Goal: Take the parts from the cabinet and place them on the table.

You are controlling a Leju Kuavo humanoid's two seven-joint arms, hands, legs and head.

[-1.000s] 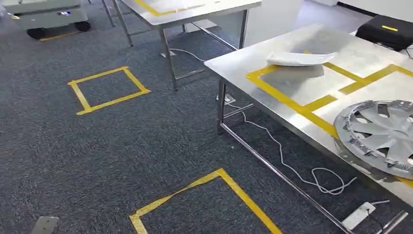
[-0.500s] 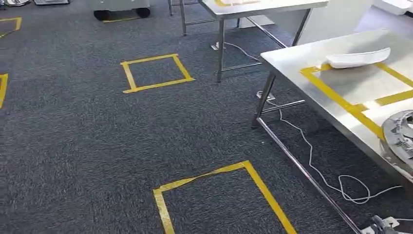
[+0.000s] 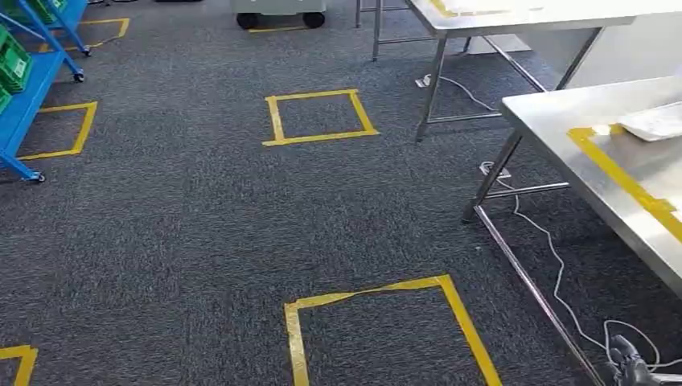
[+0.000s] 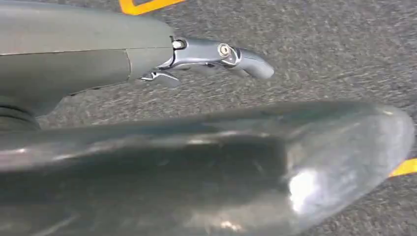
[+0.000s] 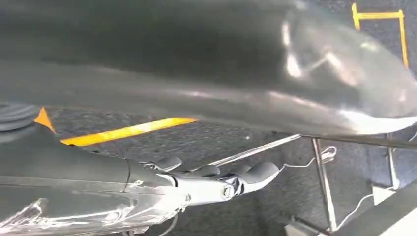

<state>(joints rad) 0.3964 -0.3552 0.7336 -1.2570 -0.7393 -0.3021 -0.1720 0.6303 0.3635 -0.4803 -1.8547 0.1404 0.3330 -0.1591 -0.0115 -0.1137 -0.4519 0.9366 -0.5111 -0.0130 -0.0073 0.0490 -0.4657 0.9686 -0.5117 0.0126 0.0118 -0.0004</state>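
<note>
My left hand hangs at my side above the floor, holding nothing; the fingers reach out from the grey cover and the thumb barely peeks from beneath it. My right hand hangs low too, also with nothing in it, its dark fingers stretched forward, slightly apart, gently bent at the tips.

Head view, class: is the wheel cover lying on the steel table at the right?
No: the steel table bears yellow tape and a white part.
</note>
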